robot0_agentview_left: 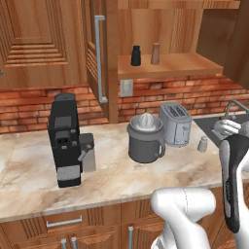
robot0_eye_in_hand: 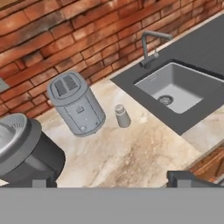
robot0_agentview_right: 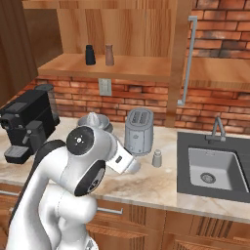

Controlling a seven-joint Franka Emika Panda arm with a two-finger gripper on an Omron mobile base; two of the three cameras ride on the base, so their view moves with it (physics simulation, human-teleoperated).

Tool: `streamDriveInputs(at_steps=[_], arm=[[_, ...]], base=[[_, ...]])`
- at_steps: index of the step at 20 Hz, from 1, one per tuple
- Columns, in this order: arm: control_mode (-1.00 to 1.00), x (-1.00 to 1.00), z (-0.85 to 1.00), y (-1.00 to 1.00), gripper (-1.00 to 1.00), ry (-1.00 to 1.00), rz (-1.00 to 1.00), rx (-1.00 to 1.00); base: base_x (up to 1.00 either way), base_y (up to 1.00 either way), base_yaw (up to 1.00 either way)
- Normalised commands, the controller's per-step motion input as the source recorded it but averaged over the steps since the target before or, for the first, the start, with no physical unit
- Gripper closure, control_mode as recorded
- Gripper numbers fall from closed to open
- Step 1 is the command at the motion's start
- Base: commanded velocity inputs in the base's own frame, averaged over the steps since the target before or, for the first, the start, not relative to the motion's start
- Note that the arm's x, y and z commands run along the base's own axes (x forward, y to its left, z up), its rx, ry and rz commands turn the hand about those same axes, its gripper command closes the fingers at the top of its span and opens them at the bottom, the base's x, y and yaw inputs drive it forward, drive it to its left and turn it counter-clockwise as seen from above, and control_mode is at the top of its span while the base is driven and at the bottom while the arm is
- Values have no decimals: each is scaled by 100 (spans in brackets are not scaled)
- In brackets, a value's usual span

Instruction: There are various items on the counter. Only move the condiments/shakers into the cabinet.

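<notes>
A pale grey shaker (robot0_agentview_left: 202, 144) (robot0_agentview_right: 156, 158) (robot0_eye_in_hand: 122, 116) stands on the marble counter (robot0_agentview_left: 112, 175), just right of the silver toaster (robot0_agentview_left: 175, 123) (robot0_eye_in_hand: 76, 103). The black shaker (robot0_agentview_left: 135, 56) (robot0_agentview_right: 90, 55) and the brown shaker (robot0_agentview_left: 155, 54) (robot0_agentview_right: 110, 55) stand side by side on the shelf of the open cabinet (robot0_agentview_left: 170, 65) (robot0_agentview_right: 127, 68). My gripper (robot0_eye_in_hand: 112, 180) hovers above the counter's front part, open and empty, its dark fingertips (robot0_eye_in_hand: 183, 177) far apart. The grey shaker lies ahead of it, untouched.
A grey juicer (robot0_agentview_left: 145, 137) (robot0_eye_in_hand: 22, 148) sits left of the toaster and a black coffee machine (robot0_agentview_left: 65, 141) (robot0_agentview_right: 27, 122) further left. A dark sink (robot0_agentview_right: 215, 168) (robot0_eye_in_hand: 175, 87) with a faucet lies to the right. The cabinet door's silver handle (robot0_agentview_left: 99, 58) hangs beside the shelf.
</notes>
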Motion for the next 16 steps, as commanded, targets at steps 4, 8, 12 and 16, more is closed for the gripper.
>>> streamDriveInputs(at_steps=[4,8,12,16], arm=[[-100,-1,-1,-30,-100,-2,7,1],[-100,0,-3,-48,-100,-5,15,1],[-100,-10,-20,-41,-100,-9,24,0],[-100,17,-13,-57,-100,0,27,0]], base=[[0,0,0],[0,0,0],[0,0,0],[0,0,0]])
